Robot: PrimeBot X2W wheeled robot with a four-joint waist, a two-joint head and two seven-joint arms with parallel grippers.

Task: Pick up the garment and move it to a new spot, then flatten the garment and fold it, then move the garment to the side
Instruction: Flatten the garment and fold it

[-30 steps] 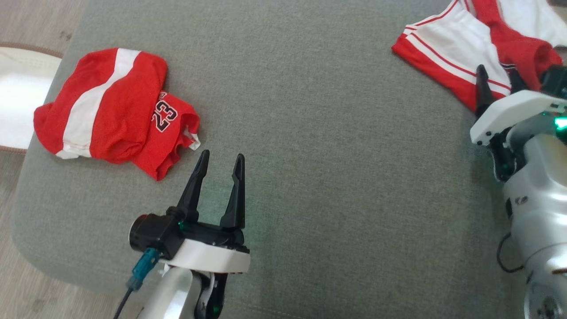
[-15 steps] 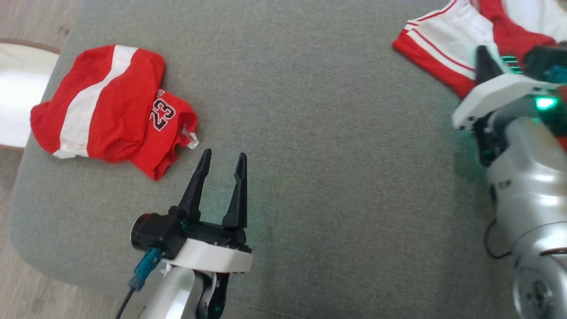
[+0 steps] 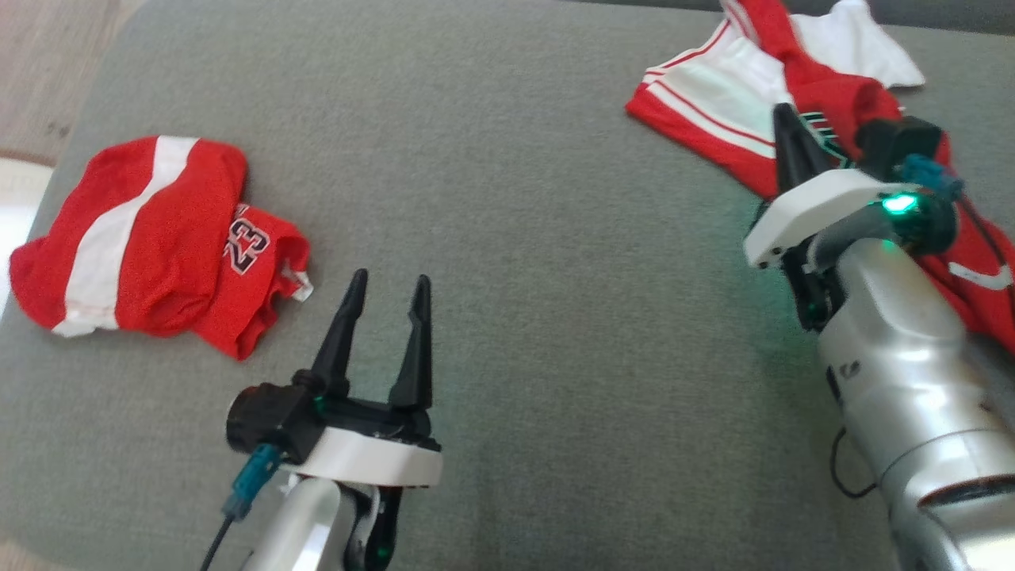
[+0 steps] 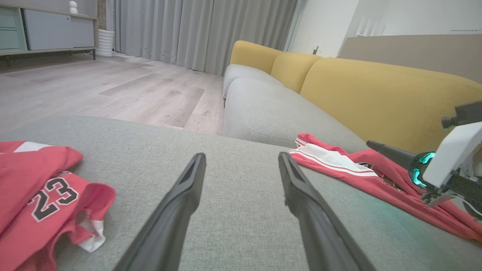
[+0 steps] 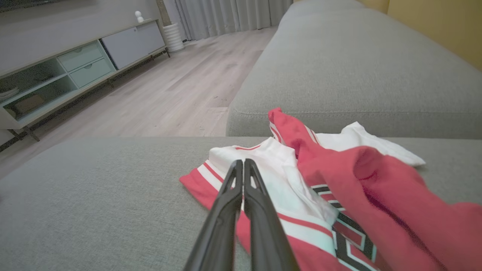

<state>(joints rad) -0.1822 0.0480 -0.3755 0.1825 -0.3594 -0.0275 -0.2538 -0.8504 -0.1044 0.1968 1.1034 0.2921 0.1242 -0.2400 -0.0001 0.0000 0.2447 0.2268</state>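
Note:
The garment [image 3: 714, 87] is a crumpled red and white jersey lying at the far right of the grey cushion [image 3: 555, 277]. It also shows in the right wrist view [image 5: 286, 177] and the left wrist view [image 4: 331, 160]. My right gripper [image 3: 785, 115] is shut, its tips [image 5: 241, 162] over the white part of the garment; no cloth shows between the fingers. Red cloth runs beside and under the right arm. My left gripper [image 3: 392, 277] stands open over bare cushion, nothing between its fingers [image 4: 188, 188].
A folded red jersey [image 3: 158, 230] with a white stripe and the number 23 lies at the cushion's left end, just left of my left gripper. A yellow sofa back [image 4: 376, 86] rises behind. Wooden floor [image 4: 113, 86] and a low cabinet [image 5: 75, 64] lie beyond.
My right gripper has gone from open to shut and the arm has shifted left over the garment. The head camera has moved, sliding the whole picture. The left arm has stayed put.

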